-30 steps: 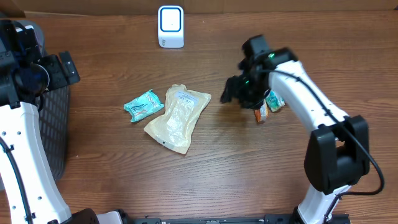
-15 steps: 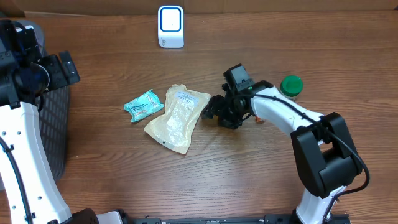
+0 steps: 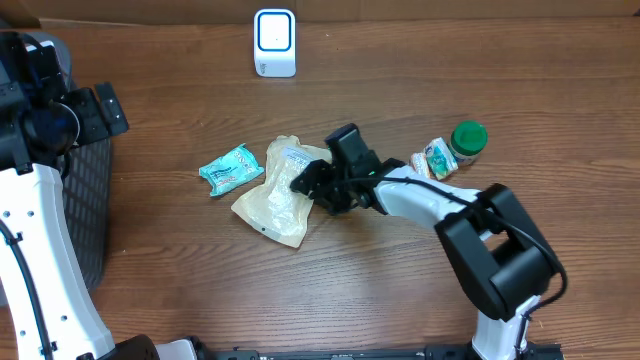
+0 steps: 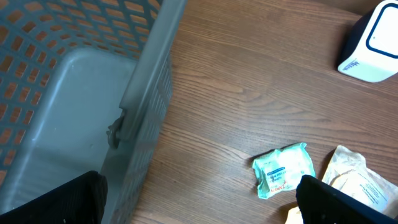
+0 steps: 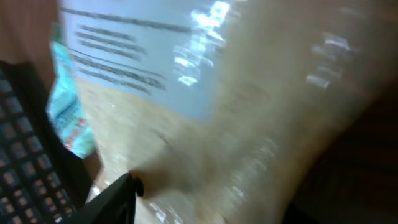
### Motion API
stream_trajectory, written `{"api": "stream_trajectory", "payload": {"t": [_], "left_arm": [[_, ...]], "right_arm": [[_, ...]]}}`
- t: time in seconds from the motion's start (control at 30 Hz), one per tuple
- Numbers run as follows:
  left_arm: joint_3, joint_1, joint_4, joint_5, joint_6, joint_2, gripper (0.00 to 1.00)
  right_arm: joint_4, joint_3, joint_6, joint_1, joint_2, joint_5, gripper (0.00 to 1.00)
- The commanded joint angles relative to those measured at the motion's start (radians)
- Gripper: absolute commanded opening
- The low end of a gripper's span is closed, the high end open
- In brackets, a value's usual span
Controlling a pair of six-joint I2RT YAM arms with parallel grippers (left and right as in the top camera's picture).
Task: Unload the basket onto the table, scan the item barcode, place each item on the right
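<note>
Pouch [image 3: 283,190]: being observed mid-tabletop, label up.
Right gripper [image 3: 315,188]: being observed at pouch's right edge; half open, not pinching; whether closing cannot be told.
Left gripper [image 4: 202,202]: being held spread wide.
Risk: slick film being judged liable to slip or crumple, hiding the barcode.

A crumpled teal foil snack packet [image 3: 231,168] lies flat on the brown wooden table [image 3: 200,290], well apart from the grey plastic mesh basket [image 4: 149,81] at the left edge. Over to the right, a small colourful printed packet [image 3: 437,159] lies just beside an upright green-lidded jar [image 3: 468,138].
</note>
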Motion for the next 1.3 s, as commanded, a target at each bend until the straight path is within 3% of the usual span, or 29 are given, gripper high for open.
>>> {"api": "stream_trajectory", "payload": {"t": [0.0, 0.07, 0.2, 0.37, 0.63, 0.83, 1.1, 1.27], "left_arm": [[0.021, 0.0, 0.001, -0.001, 0.022, 0.002, 1.0], [0.021, 0.0, 0.001, -0.001, 0.022, 0.002, 1.0], [0.021, 0.0, 0.001, -0.001, 0.022, 0.002, 0.99], [0.021, 0.0, 0.001, -0.001, 0.023, 0.002, 1.0], [0.021, 0.0, 0.001, -0.001, 0.022, 0.002, 1.0], [0.021, 0.0, 0.001, -0.001, 0.022, 0.002, 1.0], [0.021, 0.0, 0.001, -0.001, 0.022, 0.002, 1.0], [0.021, 0.0, 0.001, -0.001, 0.022, 0.002, 1.0]], "right_arm": [[0.095, -0.008, 0.055, 0.023, 0.078, 0.043, 0.51], [0.13, -0.008, 0.082, 0.026, 0.105, 0.05, 0.45], [0.129, -0.008, 0.102, 0.028, 0.133, 0.066, 0.21], [0.12, -0.007, 0.067, 0.028, 0.133, 0.058, 0.04], [0.105, 0.027, -0.097, -0.008, 0.075, -0.065, 0.04], [-0.113, 0.089, -0.308, -0.03, -0.072, -0.013, 0.04], [-0.595, 0.277, -0.585, -0.034, -0.252, 0.343, 0.04], [-0.85, 0.406, -0.667, -0.003, -0.261, 0.648, 0.04]]}}
